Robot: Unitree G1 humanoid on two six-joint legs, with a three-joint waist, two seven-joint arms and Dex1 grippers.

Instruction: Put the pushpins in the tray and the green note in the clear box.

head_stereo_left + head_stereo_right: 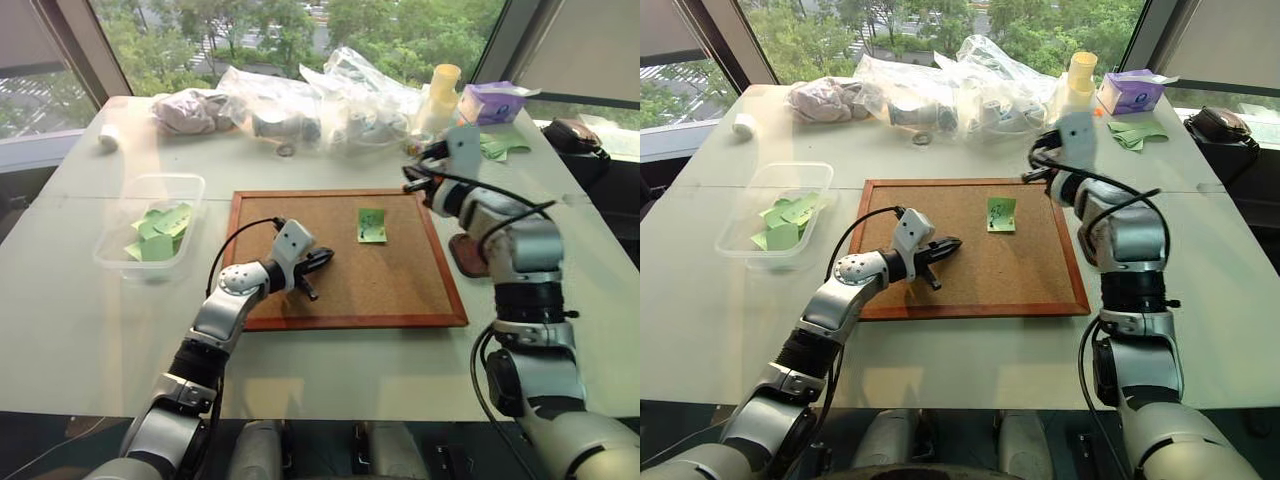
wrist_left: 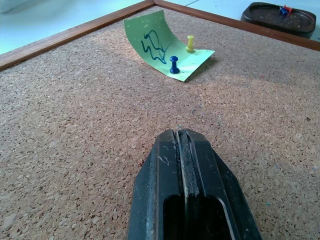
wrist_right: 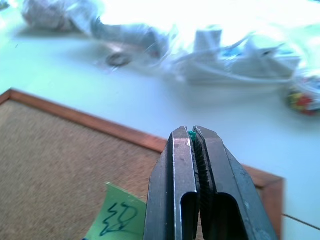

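One green note (image 2: 167, 47) is pinned to the cork board (image 1: 300, 290) by two pushpins, one blue (image 2: 174, 65) and one yellow (image 2: 190, 43), its upper edge curling up. Two more pushpins, one red and one blue, are seen in the dark tray (image 2: 280, 17) beside the board. The clear box (image 1: 120, 255) holds several green slips. The left gripper (image 2: 182, 142) is fully closed and empty over the cork. The right gripper (image 3: 192, 137) is raised above the board's far edge, closed on one green pushpin (image 3: 192, 134).
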